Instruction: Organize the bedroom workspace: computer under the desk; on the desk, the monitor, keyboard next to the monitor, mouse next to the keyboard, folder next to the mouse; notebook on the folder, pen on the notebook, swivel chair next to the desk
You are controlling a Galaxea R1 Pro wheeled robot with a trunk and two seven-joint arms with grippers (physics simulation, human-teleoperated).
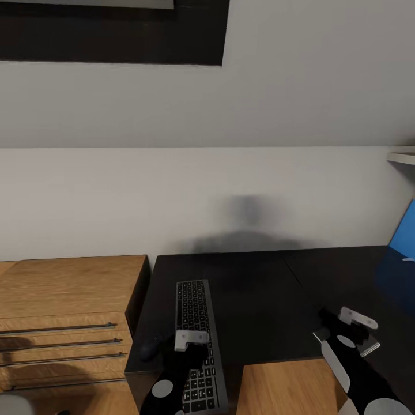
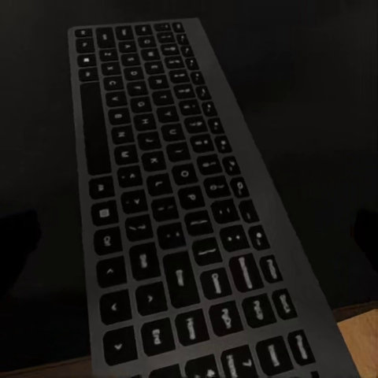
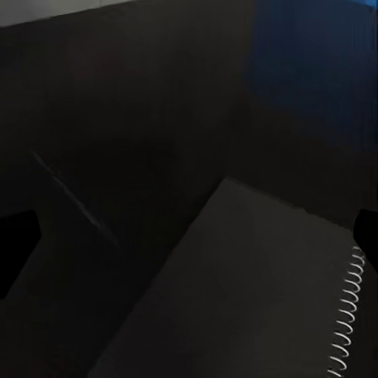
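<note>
The keyboard (image 1: 197, 340) lies lengthwise on the glossy black tabletop (image 1: 259, 305), near its left edge and running away from the robot toward the pale wall (image 1: 207, 196), with its near end reaching the front edge. The left gripper (image 1: 183, 349) hovers over the keyboard's near half; in the left wrist view the keys (image 2: 177, 228) spread out below the camera and the dark tips of the fingers (image 2: 20, 236) stand at both sides of the frame, well apart and clear of the keyboard, so that gripper is open with nothing in it. Just left of the keyboard a small dark rounded thing, likely the mouse (image 1: 151, 347), sits on the tabletop. Over on the right, the right gripper (image 1: 346, 331) hangs above the grey notebook (image 1: 369, 346) (its wire spiral binding (image 3: 346, 315) catches the light in the right wrist view), and the finger tips (image 3: 16, 244) there also sit wide apart, open, holding nothing. A blue panel (image 1: 403, 230) shows at the far right edge. A light wooden dresser (image 1: 69, 300) with bar handles stands directly left of the tabletop.
</note>
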